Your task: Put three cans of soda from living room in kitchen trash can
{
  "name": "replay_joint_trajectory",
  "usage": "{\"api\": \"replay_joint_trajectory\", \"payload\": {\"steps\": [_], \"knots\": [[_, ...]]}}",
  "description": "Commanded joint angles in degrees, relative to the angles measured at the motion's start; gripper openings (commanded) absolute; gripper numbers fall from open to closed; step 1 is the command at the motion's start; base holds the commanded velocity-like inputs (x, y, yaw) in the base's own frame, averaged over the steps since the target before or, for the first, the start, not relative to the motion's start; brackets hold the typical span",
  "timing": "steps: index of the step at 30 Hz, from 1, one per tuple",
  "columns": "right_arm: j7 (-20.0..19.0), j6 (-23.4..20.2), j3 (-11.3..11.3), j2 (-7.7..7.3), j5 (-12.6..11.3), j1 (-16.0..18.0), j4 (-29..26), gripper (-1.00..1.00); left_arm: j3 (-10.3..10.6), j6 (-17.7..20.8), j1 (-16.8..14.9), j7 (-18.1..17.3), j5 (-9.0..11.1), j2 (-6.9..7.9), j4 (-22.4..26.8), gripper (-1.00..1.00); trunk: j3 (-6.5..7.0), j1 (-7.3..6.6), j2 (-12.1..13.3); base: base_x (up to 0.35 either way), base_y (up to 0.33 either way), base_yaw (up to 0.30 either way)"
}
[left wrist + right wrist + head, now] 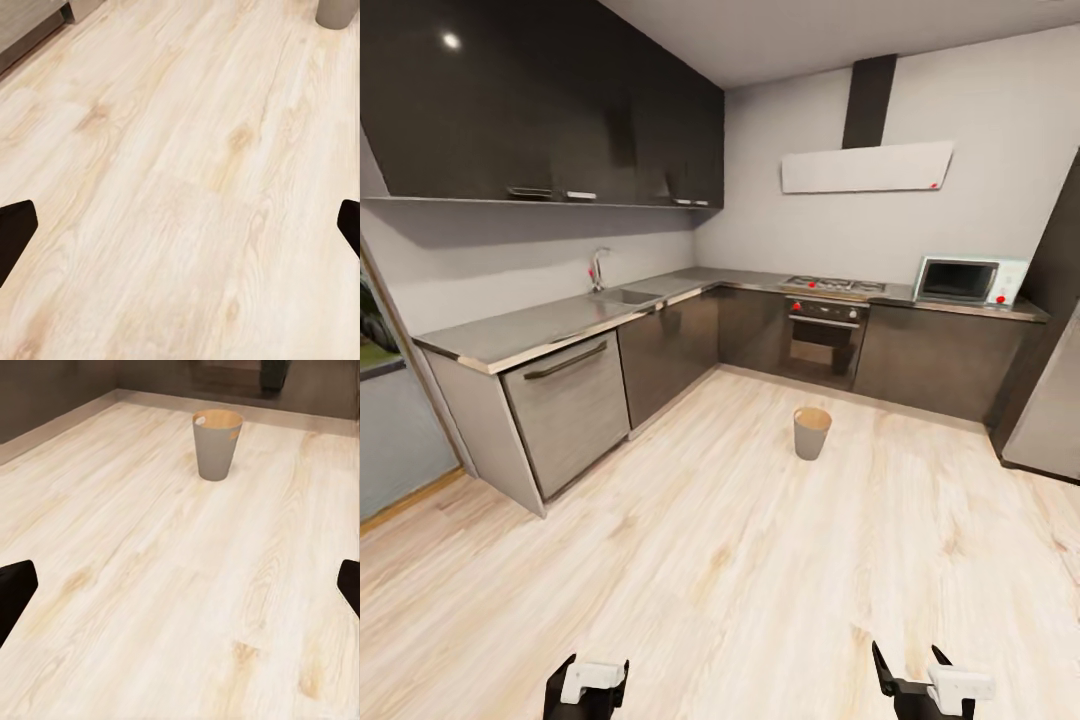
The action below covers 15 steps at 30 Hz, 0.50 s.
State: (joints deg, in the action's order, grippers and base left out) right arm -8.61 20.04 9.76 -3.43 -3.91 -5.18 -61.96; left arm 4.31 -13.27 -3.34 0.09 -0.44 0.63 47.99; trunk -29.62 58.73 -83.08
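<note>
Bright even light, soft blur, glare spot on upper cabinet

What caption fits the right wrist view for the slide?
Right wrist view: open right gripper with nothing between its fingers, facing the upright trash can across pale plank floor.

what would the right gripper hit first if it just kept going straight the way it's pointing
Most likely the pale plank floor: the right gripper, fingers spread and empty, looks down along it. The trash can stands upright farther ahead, close to that line; depth is hard to judge.
</note>
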Motion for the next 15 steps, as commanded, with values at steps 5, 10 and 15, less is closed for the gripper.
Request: {"api": "replay_joint_trajectory", "payload": {"steps": [5,10,15], "knots": [[0.0,0.0,0.0,0.00,0.0,0.0,0.0,1.00,0.0,0.0,0.0,0.0,0.0,-0.01,0.0,1.00,0.16,0.00,0.0,0.324,0.000,-0.233],[0.0,0.0,0.0,0.00,0.0,0.0,0.0,1.00,0.0,0.0,0.0,0.0,-0.1,-0.01,0.0,1.00,0.27,0.00,0.0,0.324,0.000,-0.205],[0.0,0.0,0.0,0.00,0.0,0.0,0.0,1.00,0.0,0.1,0.0,0.0,-0.1,-0.01,0.0,1.00,0.31,0.00,0.0,0.324,0.000,-0.079]]}}
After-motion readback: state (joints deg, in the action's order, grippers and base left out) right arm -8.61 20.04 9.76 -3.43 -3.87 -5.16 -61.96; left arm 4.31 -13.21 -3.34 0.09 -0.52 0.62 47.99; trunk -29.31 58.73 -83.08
